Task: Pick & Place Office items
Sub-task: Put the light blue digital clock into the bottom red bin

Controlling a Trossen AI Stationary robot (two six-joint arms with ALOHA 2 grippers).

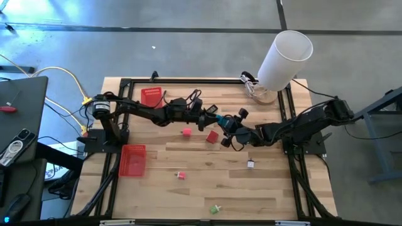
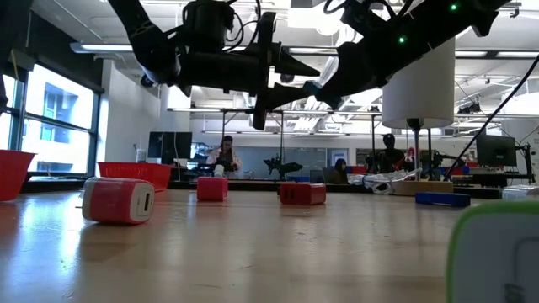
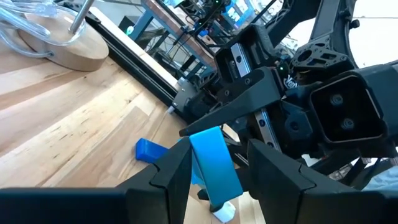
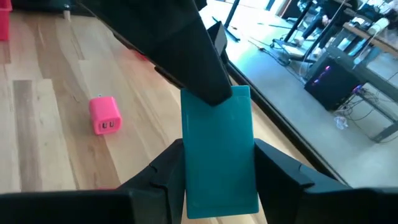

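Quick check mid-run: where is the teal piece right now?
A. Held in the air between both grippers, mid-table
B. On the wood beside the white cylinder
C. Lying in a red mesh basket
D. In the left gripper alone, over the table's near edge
A: the teal piece sits where the left gripper and right gripper meet; both wrist views show it between their fingers, and the low view shows the grippers above the table.
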